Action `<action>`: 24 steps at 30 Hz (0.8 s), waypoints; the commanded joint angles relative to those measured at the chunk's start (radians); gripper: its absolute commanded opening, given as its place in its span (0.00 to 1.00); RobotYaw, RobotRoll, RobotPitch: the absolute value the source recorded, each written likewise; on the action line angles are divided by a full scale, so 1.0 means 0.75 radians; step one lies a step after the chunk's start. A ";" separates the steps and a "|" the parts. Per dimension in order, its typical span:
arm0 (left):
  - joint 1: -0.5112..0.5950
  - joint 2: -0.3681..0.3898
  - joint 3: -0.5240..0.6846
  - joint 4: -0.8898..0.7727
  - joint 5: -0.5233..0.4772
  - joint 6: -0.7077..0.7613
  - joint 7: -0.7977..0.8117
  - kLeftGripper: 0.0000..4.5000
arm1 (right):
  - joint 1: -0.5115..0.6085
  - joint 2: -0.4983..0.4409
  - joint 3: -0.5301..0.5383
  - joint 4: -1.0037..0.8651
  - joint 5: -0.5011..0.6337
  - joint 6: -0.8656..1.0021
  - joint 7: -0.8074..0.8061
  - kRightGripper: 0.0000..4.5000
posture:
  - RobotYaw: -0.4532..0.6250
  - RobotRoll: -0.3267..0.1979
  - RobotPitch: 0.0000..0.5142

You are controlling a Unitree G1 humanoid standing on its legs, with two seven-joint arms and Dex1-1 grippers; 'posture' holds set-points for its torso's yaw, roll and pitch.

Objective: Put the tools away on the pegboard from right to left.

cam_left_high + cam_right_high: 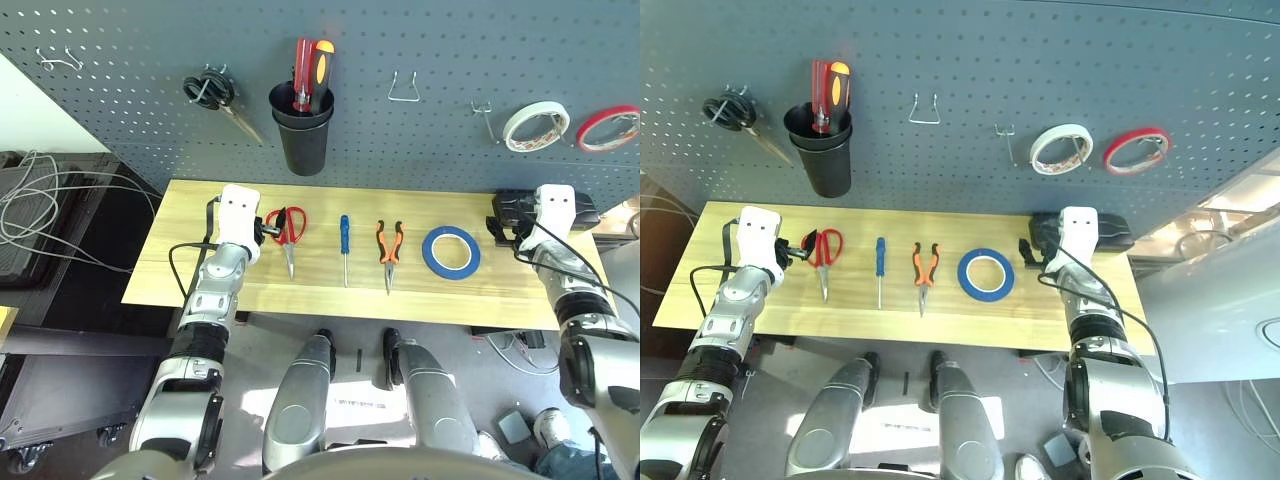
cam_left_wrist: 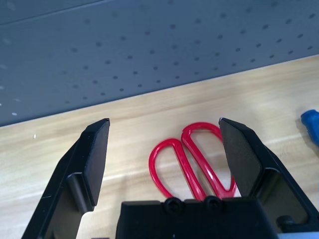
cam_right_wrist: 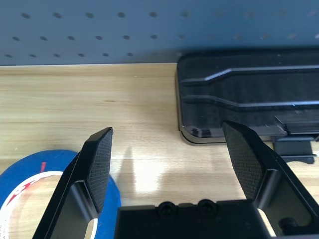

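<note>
Four tools lie in a row on the wooden table (image 1: pixel 200 285): red-handled scissors (image 1: pixel 288 235), a blue-handled screwdriver (image 1: pixel 344 247), orange-and-black pliers (image 1: pixel 389 252) and a blue tape roll (image 1: pixel 451 251). The dark grey pegboard (image 1: pixel 420 45) rises behind the table. My left gripper (image 2: pixel 164 130) is open, low over the table just left of the scissors, whose red handles (image 2: pixel 192 159) lie beyond its fingers. My right gripper (image 3: pixel 168 128) is open at the table's right end, with the blue tape roll (image 3: pixel 42 164) beside it. Neither holds anything.
On the pegboard hang black-handled scissors (image 1: pixel 213 94), a black cup (image 1: pixel 302 128) holding a red-handled tool and a black-and-yellow-handled one (image 1: pixel 312 68), bare metal hooks (image 1: pixel 404 88), a white tape roll (image 1: pixel 536 126) and a red tape roll (image 1: pixel 608 127). A black case (image 3: pixel 249 94) lies by my right gripper.
</note>
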 commanded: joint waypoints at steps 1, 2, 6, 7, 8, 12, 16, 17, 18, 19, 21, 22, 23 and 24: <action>0.012 -0.001 -0.002 0.051 0.014 0.023 0.013 0.99 | 0.028 -0.016 -0.008 0.002 0.007 0.023 0.016 1.00 | 0.50 0.62 0.60; 0.007 0.001 -0.006 0.065 0.017 0.020 0.007 0.99 | 0.027 -0.020 -0.015 0.000 0.012 0.030 0.012 1.00 | 0.50 0.62 0.60; 0.007 -0.001 -0.025 0.047 0.005 0.018 -0.046 0.99 | 0.022 -0.044 -0.023 -0.049 0.026 0.095 0.018 1.00 | 0.49 0.62 0.60; 0.006 0.000 -0.038 0.027 -0.003 0.022 -0.086 0.99 | 0.022 -0.047 -0.010 -0.083 0.023 0.133 0.039 1.00 | 0.49 0.62 0.59; 0.004 0.000 -0.051 0.010 -0.009 0.022 -0.124 0.99 | 0.025 -0.049 0.001 -0.116 0.024 0.173 0.060 1.00 | 0.49 0.62 0.59; -0.011 0.018 -0.101 -0.075 -0.025 0.050 -0.273 0.99 | 0.067 -0.046 0.051 -0.271 0.012 0.431 0.090 1.00 | 0.49 0.62 0.56; -0.031 0.047 -0.177 -0.176 -0.008 0.139 -0.406 0.99 | 0.117 -0.027 0.107 -0.445 0.002 0.664 0.088 1.00 | 0.49 0.62 0.56; -0.036 0.062 -0.232 -0.192 0.030 0.126 -0.449 0.99 | 0.124 -0.016 0.113 -0.460 -0.001 0.697 0.071 1.00 | 0.50 0.62 0.56; -0.041 0.068 -0.277 -0.209 0.048 0.114 -0.497 0.99 | 0.128 -0.003 0.116 -0.471 -0.002 0.730 0.053 1.00 | 0.51 0.62 0.56; -0.042 0.073 -0.307 -0.224 0.056 0.107 -0.531 0.99 | 0.134 0.008 0.118 -0.486 -0.001 0.757 0.039 1.00 | 0.52 0.62 0.56; -0.054 0.068 -0.349 -0.240 0.066 0.104 -0.569 0.99 | 0.137 0.029 0.121 -0.500 -0.004 0.802 0.014 1.00 | 0.52 0.62 0.58; -0.068 0.056 -0.376 -0.231 0.077 0.105 -0.582 0.99 | 0.136 0.039 0.124 -0.498 -0.009 0.807 0.006 1.00 | 0.52 0.62 0.59; -0.075 0.049 -0.394 -0.228 0.084 0.107 -0.593 0.99 | 0.139 0.046 0.126 -0.504 -0.012 0.814 0.000 1.00 | 0.52 0.62 0.60; -0.082 0.039 -0.412 -0.222 0.090 0.108 -0.605 0.99 | 0.141 0.053 0.126 -0.505 -0.015 0.821 -0.011 1.00 | 0.53 0.62 0.61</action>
